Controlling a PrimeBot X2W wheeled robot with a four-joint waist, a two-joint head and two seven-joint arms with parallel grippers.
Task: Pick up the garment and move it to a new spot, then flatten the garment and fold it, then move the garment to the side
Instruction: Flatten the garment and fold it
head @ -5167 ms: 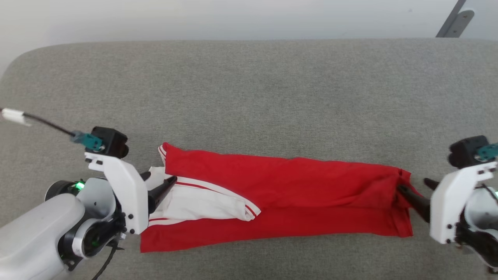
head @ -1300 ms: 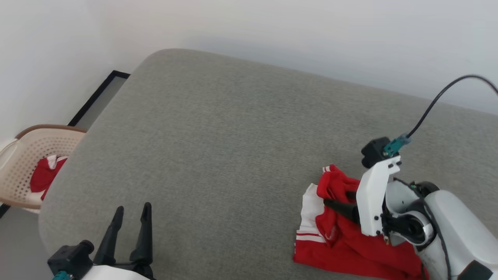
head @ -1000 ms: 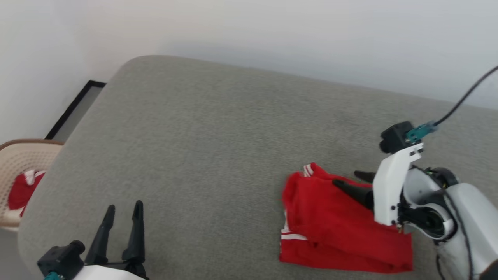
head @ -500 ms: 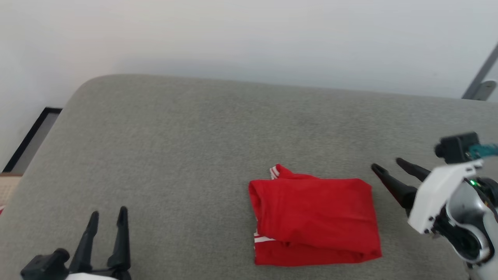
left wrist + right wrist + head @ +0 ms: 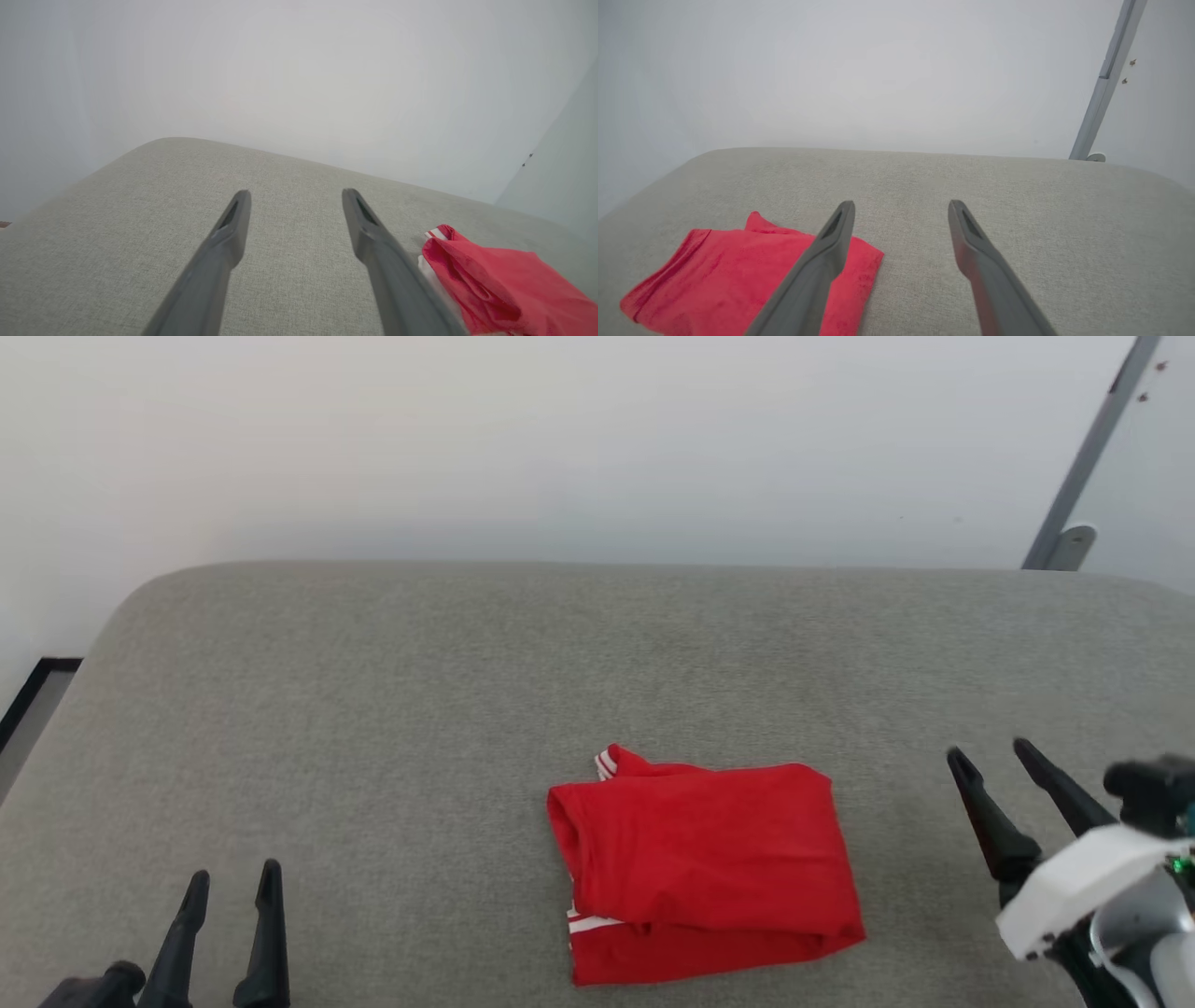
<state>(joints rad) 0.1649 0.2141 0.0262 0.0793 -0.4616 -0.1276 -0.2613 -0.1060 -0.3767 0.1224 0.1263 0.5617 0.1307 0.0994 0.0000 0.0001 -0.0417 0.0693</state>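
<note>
The garment (image 5: pixel 705 868), a bright red shirt with a bit of white striped trim showing, lies folded into a compact rectangle on the grey cushioned surface (image 5: pixel 420 709). My left gripper (image 5: pixel 233 882) stands open at the lower left, well clear of the cloth. At the lower right my right gripper (image 5: pixel 991 758) is open too, a short way off the fold's right edge. The left wrist view has the garment (image 5: pixel 495 284) to the right of my open left gripper (image 5: pixel 295 196). The right wrist view shows the garment (image 5: pixel 728 273) left of my open right gripper (image 5: pixel 901 207). Nothing is held.
A pale wall (image 5: pixel 560 448) rises behind the cushion's rounded far edge. A grey metal post (image 5: pixel 1088 448) leans at the upper right. A strip of floor with a dark border (image 5: pixel 33 695) shows past the cushion's left end. Bare cushion surrounds the folded shirt.
My right gripper has let go of the folded shirt and drawn back to the right. The head camera has swung right, so the basket has left the picture.
</note>
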